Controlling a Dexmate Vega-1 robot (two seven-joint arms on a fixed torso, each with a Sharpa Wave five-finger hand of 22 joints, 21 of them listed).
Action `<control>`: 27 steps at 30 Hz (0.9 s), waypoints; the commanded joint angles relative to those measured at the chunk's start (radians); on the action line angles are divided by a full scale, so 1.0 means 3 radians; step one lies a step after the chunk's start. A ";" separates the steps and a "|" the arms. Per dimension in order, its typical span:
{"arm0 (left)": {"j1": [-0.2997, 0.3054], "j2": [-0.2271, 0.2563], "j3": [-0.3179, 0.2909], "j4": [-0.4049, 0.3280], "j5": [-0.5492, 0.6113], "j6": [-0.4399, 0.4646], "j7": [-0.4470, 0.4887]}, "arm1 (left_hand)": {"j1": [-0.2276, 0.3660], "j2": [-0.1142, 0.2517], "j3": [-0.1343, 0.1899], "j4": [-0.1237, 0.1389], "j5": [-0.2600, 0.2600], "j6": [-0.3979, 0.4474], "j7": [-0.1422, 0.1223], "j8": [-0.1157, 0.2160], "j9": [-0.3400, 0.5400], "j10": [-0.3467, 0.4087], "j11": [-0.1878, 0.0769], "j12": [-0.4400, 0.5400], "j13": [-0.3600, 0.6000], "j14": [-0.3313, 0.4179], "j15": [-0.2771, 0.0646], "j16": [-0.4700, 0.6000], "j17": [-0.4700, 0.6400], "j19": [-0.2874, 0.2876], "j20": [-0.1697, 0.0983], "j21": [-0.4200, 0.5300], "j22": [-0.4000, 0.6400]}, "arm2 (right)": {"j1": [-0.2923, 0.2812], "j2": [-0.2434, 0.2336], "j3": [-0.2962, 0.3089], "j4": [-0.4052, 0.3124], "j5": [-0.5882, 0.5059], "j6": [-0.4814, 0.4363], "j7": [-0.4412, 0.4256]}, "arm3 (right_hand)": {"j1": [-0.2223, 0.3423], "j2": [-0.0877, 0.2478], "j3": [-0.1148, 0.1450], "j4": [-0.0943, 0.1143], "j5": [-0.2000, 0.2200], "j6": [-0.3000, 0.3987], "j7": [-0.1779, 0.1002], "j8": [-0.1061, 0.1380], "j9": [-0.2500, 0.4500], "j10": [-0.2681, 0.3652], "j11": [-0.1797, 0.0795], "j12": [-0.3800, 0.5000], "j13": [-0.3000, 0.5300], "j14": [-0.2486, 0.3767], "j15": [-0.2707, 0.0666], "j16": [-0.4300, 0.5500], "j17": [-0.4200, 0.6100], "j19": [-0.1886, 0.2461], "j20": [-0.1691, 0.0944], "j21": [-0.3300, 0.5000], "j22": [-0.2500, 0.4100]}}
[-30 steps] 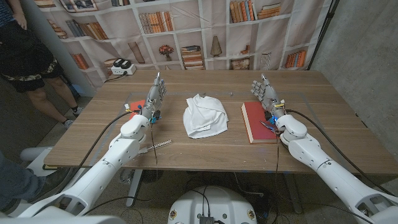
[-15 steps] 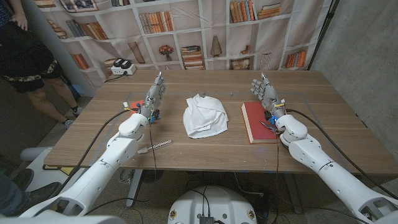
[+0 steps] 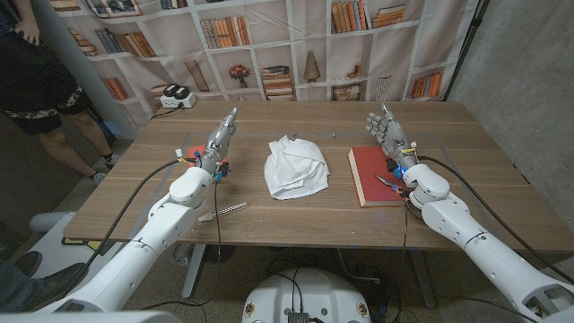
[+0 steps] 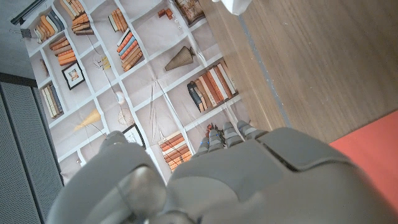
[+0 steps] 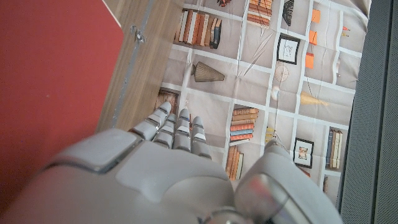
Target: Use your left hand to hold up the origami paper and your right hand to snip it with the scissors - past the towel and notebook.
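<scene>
Both open hands had drifted slightly since earlier, the left hand (image 3: 218,143) beside the thin, floppy orange origami paper (image 3: 191,152), best pinched at its edge.

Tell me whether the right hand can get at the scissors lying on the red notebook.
Probably yes. The small scissors lie uncovered on the red notebook beside the right wrist, and the right hand is raised, open and holding nothing; it would need to draw back toward them.
</scene>
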State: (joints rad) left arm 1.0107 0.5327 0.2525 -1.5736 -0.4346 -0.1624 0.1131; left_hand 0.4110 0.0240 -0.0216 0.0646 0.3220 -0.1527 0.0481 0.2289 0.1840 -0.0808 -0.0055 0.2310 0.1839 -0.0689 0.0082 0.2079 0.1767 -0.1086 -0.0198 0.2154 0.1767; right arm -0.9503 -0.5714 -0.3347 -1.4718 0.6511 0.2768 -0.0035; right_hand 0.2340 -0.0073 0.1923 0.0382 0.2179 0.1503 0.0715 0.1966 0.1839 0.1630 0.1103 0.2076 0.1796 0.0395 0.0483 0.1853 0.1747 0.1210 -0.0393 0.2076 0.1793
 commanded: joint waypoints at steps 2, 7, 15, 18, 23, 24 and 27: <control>0.0158 0.0225 -0.0056 -0.0205 -0.0007 -0.0046 -0.0078 | 0.0054 -0.0003 -0.0001 -0.0019 -0.0005 0.0051 -0.0006 0.0019 0.0008 0.0066 0.0009 0.0030 0.0007 0.0057 0.0000 0.0017 0.0010 0.0054 -0.0003 0.0036 0.0013 | -0.0263 -0.0139 0.0074 -0.0451 -0.0210 -0.0035 -0.0377 | 0.0046 -0.0001 0.0006 -0.0025 -0.0014 0.0022 0.0002 0.0016 0.0009 0.0019 -0.0003 0.0021 0.0006 0.0021 0.0015 0.0006 0.0010 0.0042 -0.0036 0.0005 0.0008; 0.0206 0.0349 -0.0110 -0.0209 -0.0018 -0.0085 -0.0155 | 0.0086 -0.0001 -0.0004 -0.0034 -0.0015 0.0111 -0.0002 0.0025 0.0008 0.0129 0.0001 0.0039 0.0007 0.0116 0.0001 0.0022 0.0011 0.0074 -0.0018 0.0034 0.0014 | -0.0306 -0.0089 0.0057 -0.0446 -0.0207 -0.0011 -0.0425 | 0.0050 0.0003 0.0006 -0.0029 -0.0016 0.0030 0.0002 0.0017 0.0009 0.0030 -0.0002 0.0024 0.0006 0.0029 0.0016 0.0008 0.0010 0.0046 -0.0035 0.0005 0.0008; 0.0267 0.0477 -0.0205 -0.0169 -0.0109 -0.0154 -0.0287 | 0.0111 0.0003 -0.0007 -0.0045 -0.0024 0.0161 -0.0001 0.0029 0.0007 0.0171 0.0012 0.0039 0.0007 0.0138 0.0007 0.0013 0.0012 0.0089 -0.0019 0.0030 0.0015 | -0.0347 -0.0114 0.0008 -0.0618 -0.0308 -0.0110 -0.0545 | 0.0054 0.0006 0.0007 -0.0033 -0.0020 0.0030 -0.0003 0.0015 0.0009 0.0034 -0.0006 0.0024 0.0007 0.0035 0.0017 0.0008 0.0010 0.0049 -0.0035 0.0004 0.0008; 0.0273 0.0520 -0.0225 -0.0127 -0.0126 -0.0225 -0.0367 | 0.0117 0.0004 -0.0007 -0.0048 -0.0026 0.0174 -0.0003 0.0029 0.0007 0.0179 0.0014 0.0039 0.0007 0.0139 0.0007 0.0010 0.0012 0.0092 -0.0016 0.0029 0.0015 | -0.0353 -0.0109 0.0002 -0.0665 -0.0322 -0.0168 -0.0608 | 0.0054 0.0007 0.0006 -0.0035 -0.0022 0.0031 -0.0001 0.0015 0.0009 0.0036 -0.0004 0.0024 0.0007 0.0036 0.0017 0.0008 0.0010 0.0050 -0.0035 0.0003 0.0009; 0.0316 0.0617 -0.0252 -0.0114 -0.0128 -0.0326 -0.0486 | 0.0126 0.0005 -0.0008 -0.0052 -0.0030 0.0190 -0.0002 0.0030 0.0007 0.0194 0.0016 0.0039 0.0007 0.0141 0.0010 0.0005 0.0012 0.0099 -0.0019 0.0028 0.0015 | -0.0360 -0.0097 -0.0017 -0.0679 -0.0336 -0.0192 -0.0636 | 0.0058 0.0012 0.0007 -0.0039 -0.0025 0.0031 0.0000 0.0013 0.0009 0.0038 -0.0009 0.0024 0.0007 0.0040 0.0016 0.0007 0.0010 0.0055 -0.0035 0.0004 0.0009; 0.0335 0.0638 -0.0261 -0.0132 -0.0112 -0.0329 -0.0472 | 0.0129 0.0005 -0.0008 -0.0053 -0.0030 0.0193 -0.0002 0.0030 0.0007 0.0194 0.0015 0.0038 0.0007 0.0142 0.0008 0.0004 0.0012 0.0100 -0.0019 0.0028 0.0015 | -0.0365 -0.0099 -0.0019 -0.0685 -0.0339 -0.0198 -0.0640 | 0.0058 0.0012 0.0007 -0.0039 -0.0025 0.0032 0.0000 0.0013 0.0009 0.0038 -0.0011 0.0024 0.0007 0.0041 0.0017 0.0007 0.0010 0.0056 -0.0035 0.0004 0.0009; 0.0391 0.0694 -0.0290 -0.0165 -0.0090 -0.0370 -0.0468 | 0.0134 0.0005 -0.0009 -0.0056 -0.0032 0.0195 -0.0005 0.0027 0.0007 0.0195 0.0015 0.0035 0.0007 0.0145 0.0010 0.0003 0.0012 0.0104 -0.0021 0.0027 0.0015 | -0.0380 -0.0111 -0.0024 -0.0710 -0.0352 -0.0224 -0.0660 | 0.0060 0.0015 0.0008 -0.0041 -0.0027 0.0032 0.0000 0.0012 0.0009 0.0039 -0.0008 0.0023 0.0007 0.0042 0.0015 0.0007 0.0010 0.0058 -0.0033 0.0004 0.0009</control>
State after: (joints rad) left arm 1.0917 0.6829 0.1922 -1.6173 -0.4630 -0.2291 0.0085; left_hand 0.4412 0.0257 -0.0259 0.0523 0.3172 -0.0962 0.0447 0.2301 0.1839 -0.0292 0.0000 0.2366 0.1838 -0.0267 0.0127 0.2078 0.1768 -0.0822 -0.0284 0.2233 0.1793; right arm -1.0493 -0.6015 -0.3330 -1.6532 0.5624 0.2359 -0.1677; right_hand 0.2379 -0.0033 0.1919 0.0330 0.2129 0.1501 0.0714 0.1966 0.1838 0.1684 0.1050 0.2076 0.1794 0.0450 0.0536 0.1853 0.1746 0.1335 -0.0375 0.2076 0.1791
